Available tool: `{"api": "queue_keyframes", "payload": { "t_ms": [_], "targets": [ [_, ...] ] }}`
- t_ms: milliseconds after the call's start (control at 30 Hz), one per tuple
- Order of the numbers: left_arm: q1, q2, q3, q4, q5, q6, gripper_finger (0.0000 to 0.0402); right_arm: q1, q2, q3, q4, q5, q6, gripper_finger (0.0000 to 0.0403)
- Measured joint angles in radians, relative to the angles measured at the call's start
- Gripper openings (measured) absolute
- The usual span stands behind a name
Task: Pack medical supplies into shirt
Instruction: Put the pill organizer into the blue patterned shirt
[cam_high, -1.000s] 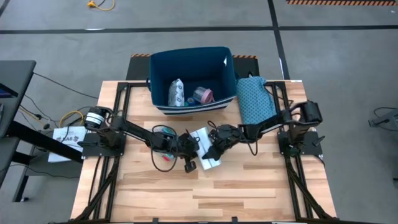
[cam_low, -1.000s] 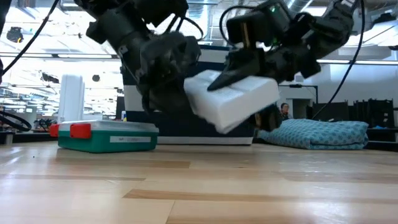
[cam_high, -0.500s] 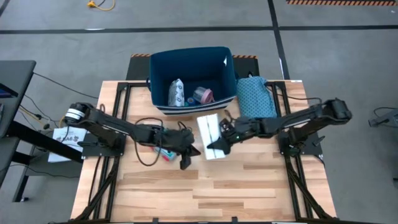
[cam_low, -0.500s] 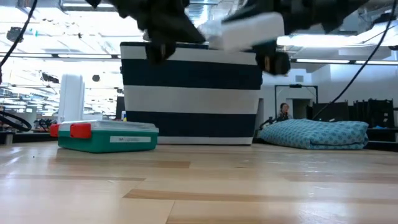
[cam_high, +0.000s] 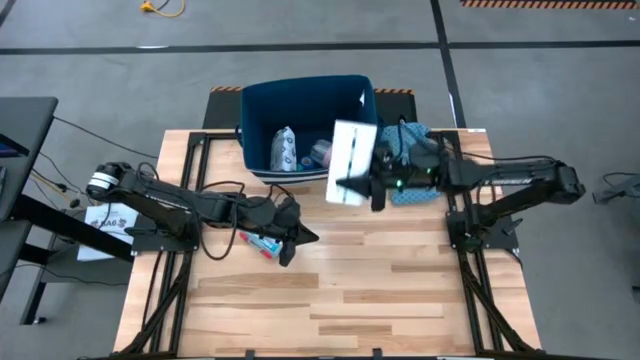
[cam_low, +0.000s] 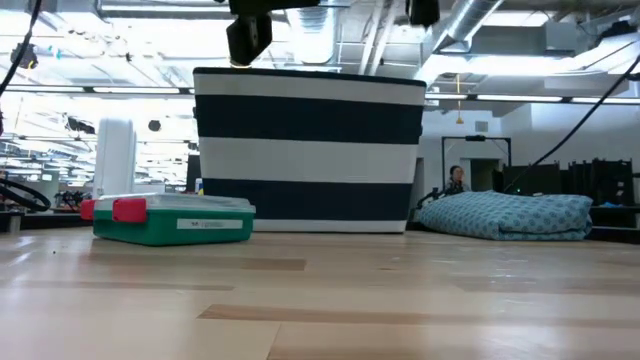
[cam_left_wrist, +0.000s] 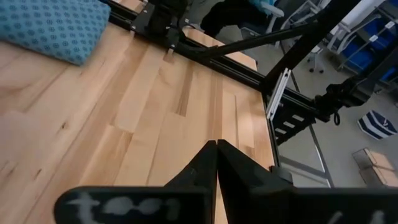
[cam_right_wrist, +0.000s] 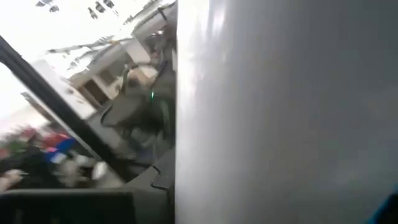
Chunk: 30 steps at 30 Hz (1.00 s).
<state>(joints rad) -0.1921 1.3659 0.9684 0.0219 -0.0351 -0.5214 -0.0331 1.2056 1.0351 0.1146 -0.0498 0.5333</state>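
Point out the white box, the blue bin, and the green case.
White box (cam_high: 352, 163), high view, its flat face.
Blue bin (cam_high: 258, 98), high view, its inner wall.
Green case (cam_low: 185, 226), low view, its front side.

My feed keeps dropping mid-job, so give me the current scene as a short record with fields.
right gripper: shut on the white box, held above the near right rim of the bin
left gripper: shut, empty, low over the table
bin: blue, striped outside, a white pouch and tape rolls inside
green case: on the table by the left arm
blue cloth: folded, right of the bin
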Motion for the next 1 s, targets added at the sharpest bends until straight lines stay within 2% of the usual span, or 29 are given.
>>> {"api": "queue_keyframes", "payload": {
  "t_ms": [233, 500, 733, 1000],
  "targets": [
    [0.000, 0.000, 0.000, 0.011, -0.003, -0.032, 0.0000, -0.124, 0.093, 0.328, -0.346, 0.000, -0.233, 0.0133],
    [0.000, 0.000, 0.000, 0.126, -0.015, -0.035, 0.0000, -0.293, 0.323, 0.701, -0.751, -0.012, -0.478, 0.0135],
    [0.000, -0.001, 0.000, 0.165, -0.078, -0.046, 0.0000, -0.409, 0.546, 0.907, -0.876, -0.101, -0.609, 0.0138],
    [-0.001, -0.001, 0.000, 0.171, -0.134, -0.069, 0.0000, -0.458, 0.752, 0.980, -0.925, -0.137, -0.700, 0.0137]
  ]
}}
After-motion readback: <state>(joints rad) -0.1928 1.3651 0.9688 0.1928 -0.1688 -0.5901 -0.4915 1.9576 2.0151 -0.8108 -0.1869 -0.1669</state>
